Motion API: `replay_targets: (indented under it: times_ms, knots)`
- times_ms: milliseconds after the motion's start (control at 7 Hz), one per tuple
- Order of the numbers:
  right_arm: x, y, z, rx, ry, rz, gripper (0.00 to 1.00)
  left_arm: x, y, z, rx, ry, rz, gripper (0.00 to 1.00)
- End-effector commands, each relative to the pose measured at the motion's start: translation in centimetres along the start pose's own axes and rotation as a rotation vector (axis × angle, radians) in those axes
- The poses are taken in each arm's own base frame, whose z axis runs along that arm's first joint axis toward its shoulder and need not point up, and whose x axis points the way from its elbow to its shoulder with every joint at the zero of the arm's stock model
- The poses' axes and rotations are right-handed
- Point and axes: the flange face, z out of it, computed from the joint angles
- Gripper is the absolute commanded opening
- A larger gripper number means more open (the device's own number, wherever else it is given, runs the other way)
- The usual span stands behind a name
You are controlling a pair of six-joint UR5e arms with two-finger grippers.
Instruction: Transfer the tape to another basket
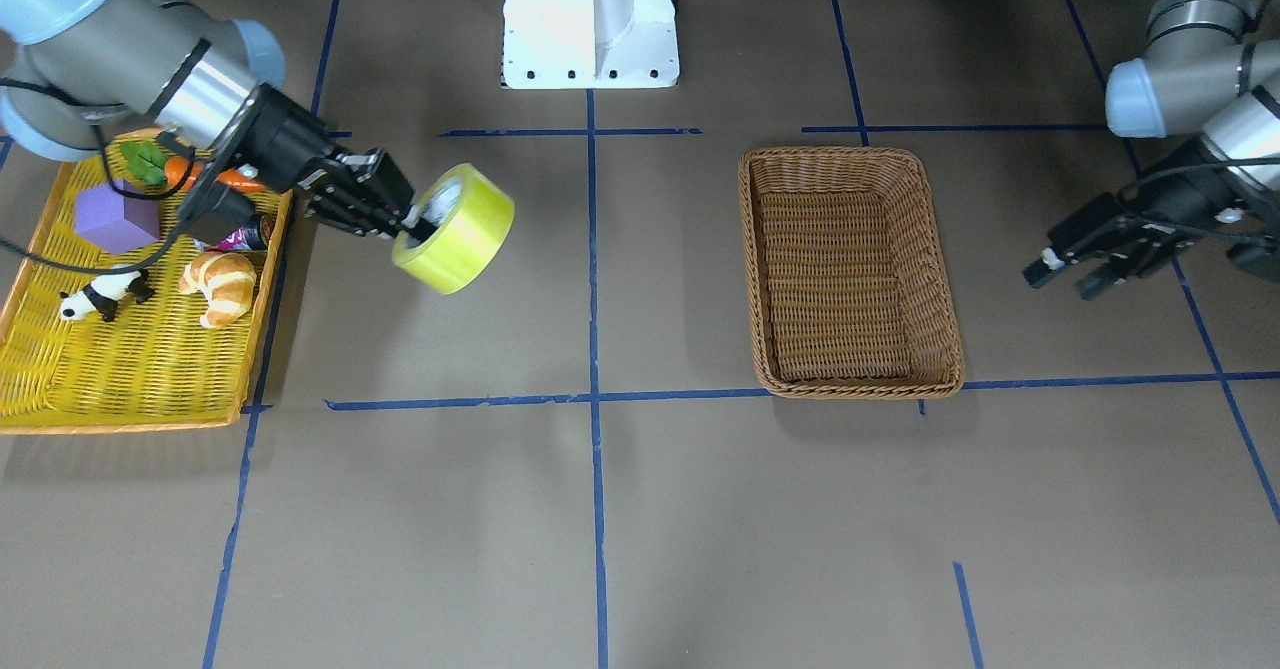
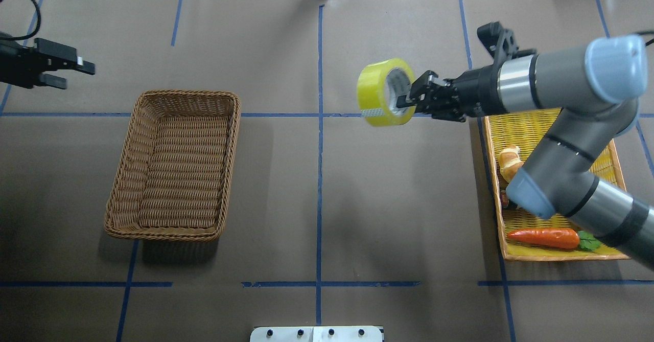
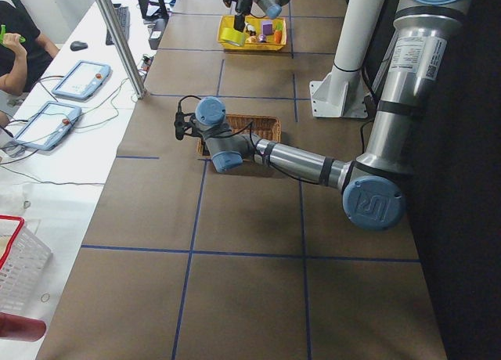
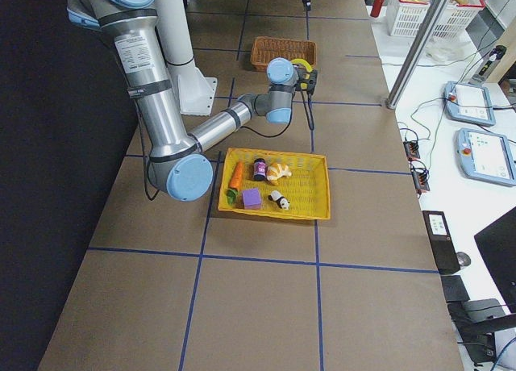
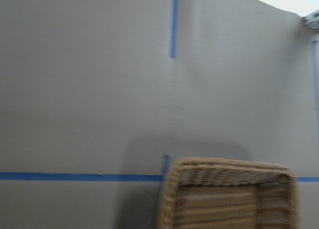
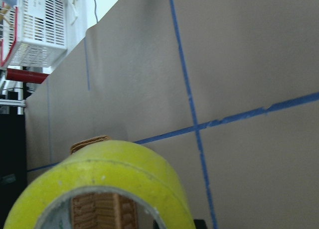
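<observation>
My right gripper (image 1: 415, 229) (image 2: 406, 99) is shut on the yellow-green tape roll (image 1: 460, 234) (image 2: 375, 94), one finger inside its grey-white core. It holds the roll in the air, on edge, between the yellow tray and the brown wicker basket (image 1: 860, 387) (image 2: 163, 235). The basket stands empty on the table. In the right wrist view the tape (image 6: 114, 184) fills the bottom left, with the basket (image 6: 89, 142) showing behind it. My left gripper (image 1: 1050, 274) (image 2: 76, 71) is open and empty, beyond the basket's far side. The left wrist view shows the basket's rim (image 5: 229, 164).
The yellow tray (image 1: 130, 379) (image 2: 552, 122) holds a carrot (image 2: 544, 237), a croissant (image 1: 220, 284), a purple block (image 1: 115, 217), a toy panda (image 1: 100, 294) and a small bottle (image 1: 240, 239). The white robot base (image 1: 590, 19) stands at the table's edge.
</observation>
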Motion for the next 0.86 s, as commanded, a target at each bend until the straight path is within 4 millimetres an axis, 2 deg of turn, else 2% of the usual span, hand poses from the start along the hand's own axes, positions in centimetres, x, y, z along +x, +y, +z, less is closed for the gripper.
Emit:
replay_targets:
  times_ms: [0,143,286,429,714]
  knots:
    - [-0.7,5.8,2.2,0.006,-0.190,0.114,0.03,5.0,3.6,2.1,-0.064,0.179,-0.089,1.00]
    - [-0.5,8.1,2.5,-0.033,-0.255,0.123,0.03,5.8,5.4,2.3,-0.102,0.251,-0.138,1.00]
    - [-0.6,9.7,2.7,-0.062,-0.292,0.125,0.03,7.5,7.0,2.4,-0.144,0.315,-0.175,1.00]
    - [-0.5,11.6,3.2,-0.083,-0.334,0.129,0.02,9.5,7.9,1.6,-0.167,0.349,-0.219,1.00]
    - [0.1,17.6,3.7,-0.239,-0.452,0.119,0.03,14.1,9.6,0.5,-0.239,0.434,-0.286,1.00]
